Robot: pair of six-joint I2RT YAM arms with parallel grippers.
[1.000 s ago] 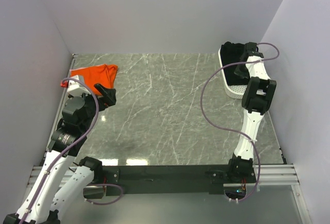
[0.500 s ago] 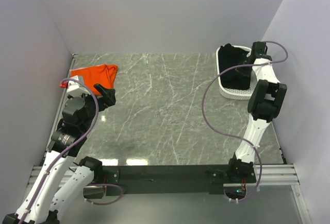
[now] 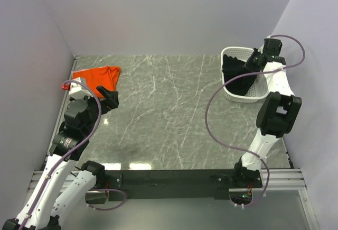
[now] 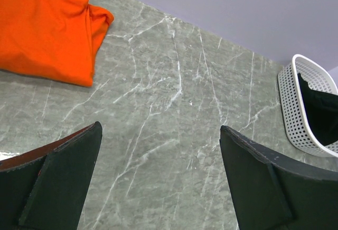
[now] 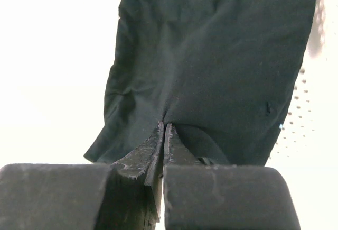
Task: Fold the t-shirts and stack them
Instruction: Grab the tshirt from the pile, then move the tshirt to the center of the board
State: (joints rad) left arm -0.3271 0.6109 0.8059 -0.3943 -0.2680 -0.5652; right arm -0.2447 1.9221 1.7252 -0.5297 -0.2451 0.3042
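The orange t-shirt [image 3: 96, 76] lies folded at the table's far left; it also shows in the left wrist view [image 4: 45, 31]. My left gripper [image 3: 110, 97] hovers just right of it, open and empty [image 4: 158, 135]. The black t-shirt [image 3: 236, 74] hangs in the white mesh basket [image 3: 259, 90] at the far right. My right gripper [image 3: 252, 61] is shut on a pinch of the black t-shirt [image 5: 211, 55] and holds it up; its jaws [image 5: 163, 127] meet on the cloth. The chest mark is hidden.
The grey marble table [image 3: 169, 113] lies between the two arms. Lilac walls close in on the left, back and right. The basket rim [image 4: 296, 90] shows at the right edge of the left wrist view.
My right gripper has risen with the black t-shirt. The left arm and the orange shirt have not moved.
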